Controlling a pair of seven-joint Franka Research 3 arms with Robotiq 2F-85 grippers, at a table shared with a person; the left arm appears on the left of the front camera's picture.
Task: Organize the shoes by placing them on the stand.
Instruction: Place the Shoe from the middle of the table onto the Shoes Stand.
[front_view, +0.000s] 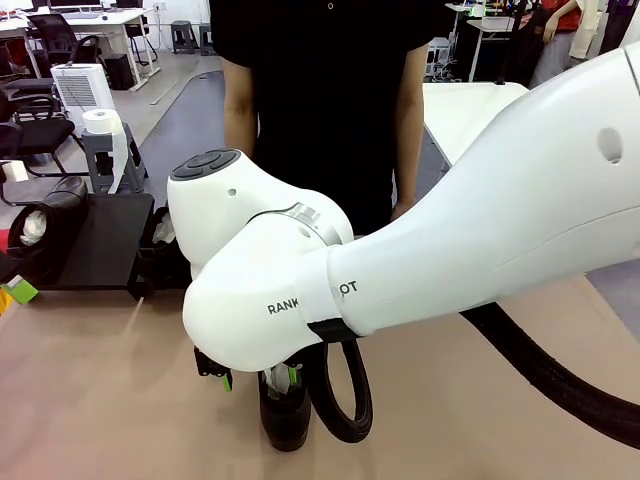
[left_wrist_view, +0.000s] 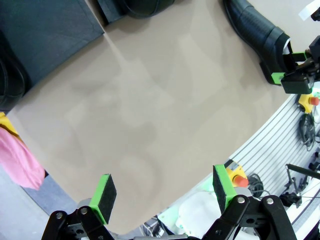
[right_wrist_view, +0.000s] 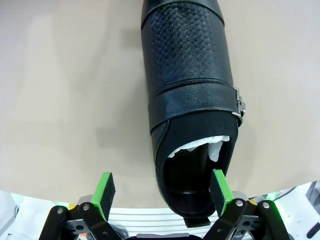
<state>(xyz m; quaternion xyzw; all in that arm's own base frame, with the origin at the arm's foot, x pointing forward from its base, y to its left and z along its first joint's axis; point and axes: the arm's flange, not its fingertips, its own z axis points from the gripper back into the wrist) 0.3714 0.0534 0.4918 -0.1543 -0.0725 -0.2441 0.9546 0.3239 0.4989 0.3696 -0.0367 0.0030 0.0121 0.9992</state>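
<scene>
A black leather shoe (right_wrist_view: 187, 85) with a textured toe, a buckle strap and white paper inside lies on the tan table, toe pointing away. My right gripper (right_wrist_view: 162, 187) is open at its heel, the right pad over the shoe's opening and the left pad clear of its side. From the front, this shoe (front_view: 285, 420) sits under my right gripper (front_view: 260, 380) near the table's front edge. The black stand (front_view: 105, 240) is at the left, with one shoe (front_view: 40, 230) at its far left end and another shoe (front_view: 160, 245) by its right end. My left gripper (left_wrist_view: 164, 189) hangs open above bare table.
A person in black (front_view: 320, 90) stands at the far side, hands down. My right arm (front_view: 480, 240) crosses the middle of the table, a black cable (front_view: 345, 400) looping beside the shoe. A pink cloth (left_wrist_view: 20, 160) and a yellow stop button (left_wrist_view: 240, 177) lie off the table's edge.
</scene>
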